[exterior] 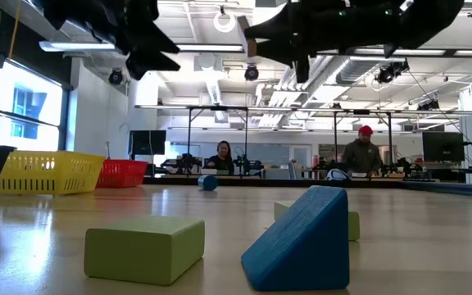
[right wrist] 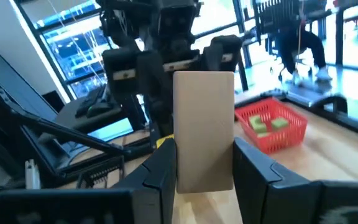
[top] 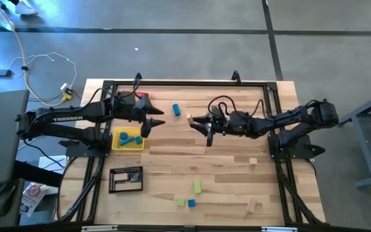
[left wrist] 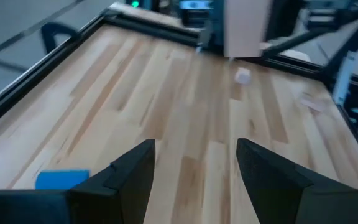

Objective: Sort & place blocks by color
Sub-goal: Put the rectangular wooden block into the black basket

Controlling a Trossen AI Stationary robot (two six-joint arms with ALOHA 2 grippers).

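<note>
While we scanned from the left, the left gripper (top: 152,121) hovered spread and empty beside the yellow tray (top: 116,145), which held blue blocks (top: 129,138). Mid-table, the right gripper (top: 201,122) pinched a tan block (right wrist: 204,129) by its long flat sides, held upright in the air. We judged it light, stiff wood with smooth faces; broad parallel faces grip best. Loose green blocks (top: 197,186) lay nearer the front edge.
</note>
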